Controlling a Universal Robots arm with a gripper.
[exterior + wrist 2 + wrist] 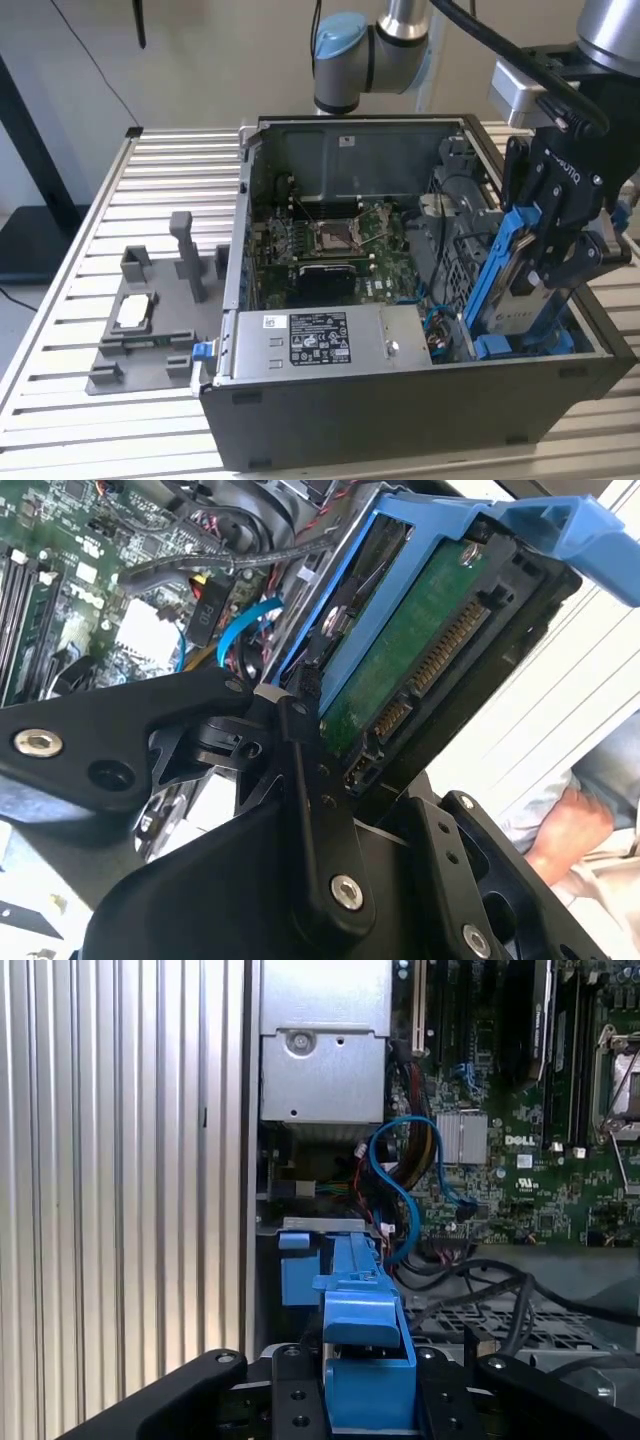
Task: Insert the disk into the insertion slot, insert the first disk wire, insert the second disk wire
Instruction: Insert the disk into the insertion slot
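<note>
Gripping the disk (512, 290) in its blue carrier frame (365, 1355) by the broad flat faces, the tool (560, 262) is closed on it, with one black finger (292, 1392) on each side of the frame in the first wrist view. In the exterior view the disk stands on edge and leans steeply. Its lower end is down inside the computer case (400, 410) at the near corner on the exterior view's right, and its upper end rises above the case rim under the tool. That lower end sits just beside the grey metal insertion slot (462, 262); I cannot tell whether it has entered the slot.

In the second wrist view the underside of the disk faces the camera. It shows a green circuit board (415, 645) and a row of gold connector contacts (445, 645) at one end, and those contacts are bare. A blue cable (240, 625) curls loose inside the case near the motherboard (70, 570). In the first wrist view the same cable (398, 1175) loops between the silver power supply (325, 1065) and the motherboard (520, 1110).

The case stands open on a ribbed aluminium bench (110, 420). On the exterior view's left, well apart from the tool, a grey fixture (150, 340) holds a small chip (133, 313). A person's hand (565, 830) shows beyond the case in the second wrist view.
</note>
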